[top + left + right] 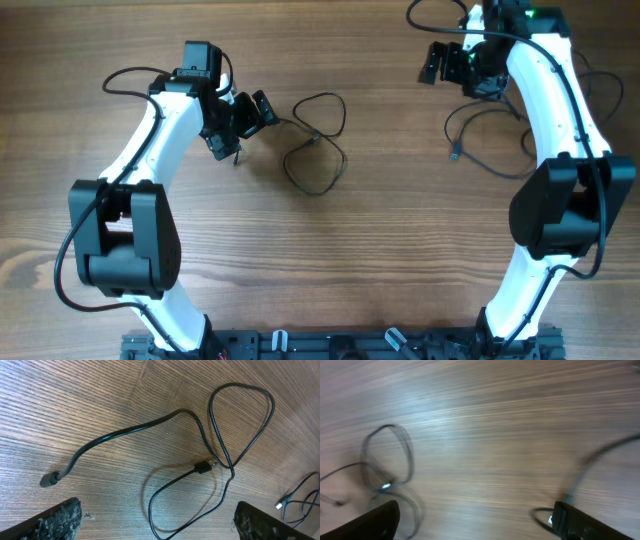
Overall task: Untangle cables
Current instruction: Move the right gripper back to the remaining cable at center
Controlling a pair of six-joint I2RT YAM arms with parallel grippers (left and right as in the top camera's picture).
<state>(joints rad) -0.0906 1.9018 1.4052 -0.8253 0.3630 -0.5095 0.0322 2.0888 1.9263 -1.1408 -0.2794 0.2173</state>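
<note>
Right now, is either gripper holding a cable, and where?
Nothing. Left gripper and right gripper are both open; the cable lies loose on the table.

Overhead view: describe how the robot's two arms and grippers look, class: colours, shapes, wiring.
The left arm and right arm have smooth white curved links joined by chunky black joint housings; thick black wires loop alongside. The left gripper and right gripper are black.

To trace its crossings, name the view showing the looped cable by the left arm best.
Left wrist: the cable fills it, sharp, plug and crossing clear. Overhead shows it small; right wrist only blur.
</note>
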